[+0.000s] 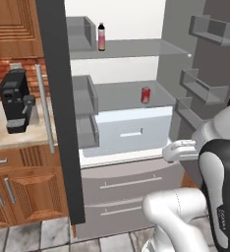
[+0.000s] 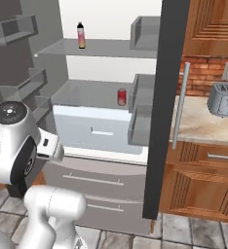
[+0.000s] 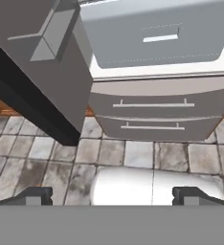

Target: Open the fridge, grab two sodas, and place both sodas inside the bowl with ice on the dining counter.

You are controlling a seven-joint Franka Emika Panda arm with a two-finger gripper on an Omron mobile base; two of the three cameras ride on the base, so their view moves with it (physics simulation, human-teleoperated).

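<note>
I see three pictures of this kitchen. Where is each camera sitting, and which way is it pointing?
Left base view: behind the arm's left, facing the open fridge; white arm at lower right; coffee machine on the wall counter.
Right base view: behind the arm's right, same fridge; arm at lower left; toaster on the counter.
Hand view: on the hand, looking down at fridge drawers and tiled floor; the open gripper shows its fingertips at the bottom.
Both base views share the red soda and the pink soda.

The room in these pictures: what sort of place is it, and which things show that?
A home kitchen: an open fridge, a coffee machine and a toaster on stone counters, wooden cabinets.
</note>
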